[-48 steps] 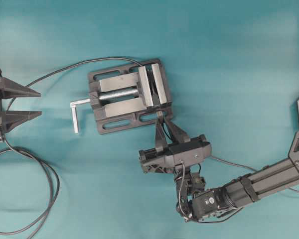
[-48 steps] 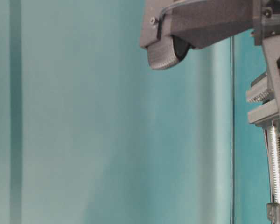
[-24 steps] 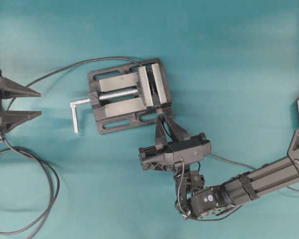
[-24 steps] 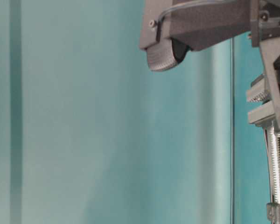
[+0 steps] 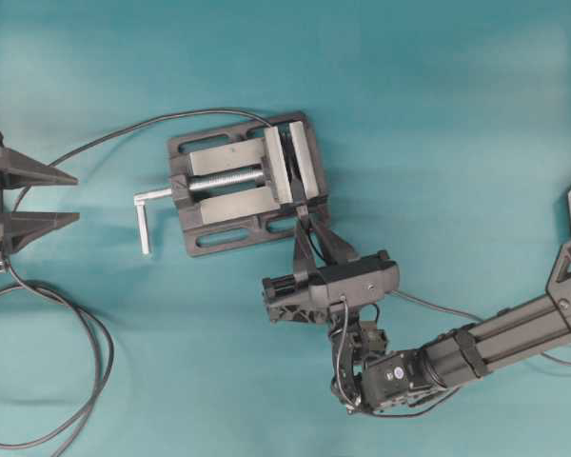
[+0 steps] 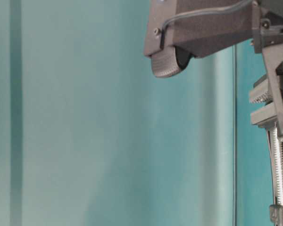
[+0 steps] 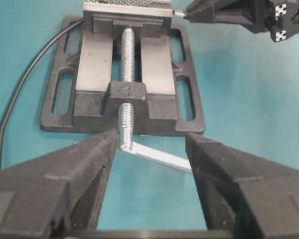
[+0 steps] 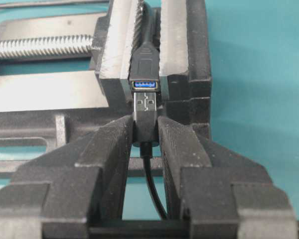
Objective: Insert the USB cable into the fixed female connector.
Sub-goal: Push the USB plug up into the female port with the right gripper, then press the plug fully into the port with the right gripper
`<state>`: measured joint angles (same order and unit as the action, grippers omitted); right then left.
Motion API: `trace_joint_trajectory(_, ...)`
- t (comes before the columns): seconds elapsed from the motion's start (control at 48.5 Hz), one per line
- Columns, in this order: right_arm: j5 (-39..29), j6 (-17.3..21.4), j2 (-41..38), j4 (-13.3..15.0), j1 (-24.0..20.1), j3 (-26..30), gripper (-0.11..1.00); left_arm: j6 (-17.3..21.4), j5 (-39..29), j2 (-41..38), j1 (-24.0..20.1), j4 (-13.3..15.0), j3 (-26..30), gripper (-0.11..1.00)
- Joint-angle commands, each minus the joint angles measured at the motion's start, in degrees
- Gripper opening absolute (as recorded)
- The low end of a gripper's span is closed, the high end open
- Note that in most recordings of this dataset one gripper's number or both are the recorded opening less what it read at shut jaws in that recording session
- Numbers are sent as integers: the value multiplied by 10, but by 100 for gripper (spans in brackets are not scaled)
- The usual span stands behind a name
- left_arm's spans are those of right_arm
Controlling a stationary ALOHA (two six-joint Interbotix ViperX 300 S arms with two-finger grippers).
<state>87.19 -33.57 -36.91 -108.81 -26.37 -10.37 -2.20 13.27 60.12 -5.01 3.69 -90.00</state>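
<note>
Right wrist view: right gripper [image 8: 145, 137] pinching USB cable [image 8: 145, 119] by plug, metal tip sitting just short of fixed female connector [image 8: 144, 74], itself clamped upright between vise [image 8: 189, 59] faces. Left gripper [image 7: 149, 164] resting spread wide, holding nothing, well apart from vise crank handle [image 5: 145, 221].

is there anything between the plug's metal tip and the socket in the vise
Nothing. In the right wrist view, the plug held by the right gripper sits just short of the socket; the sliver between is bare.
</note>
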Motion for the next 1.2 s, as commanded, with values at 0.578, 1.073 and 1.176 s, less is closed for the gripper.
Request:
trace_joint_trajectory(0.578,2,-4,17,3,8,6,22,10,3,-3,2,-3,6,70)
trace_joint_trajectory(1.073,0,-34,33,3,11,5,22,10,3,-4,2,-3,6,70)
trace_joint_trajectory(1.176,0,-33,36,3,11,5,22,10,3,-3,2,-3,6,70)
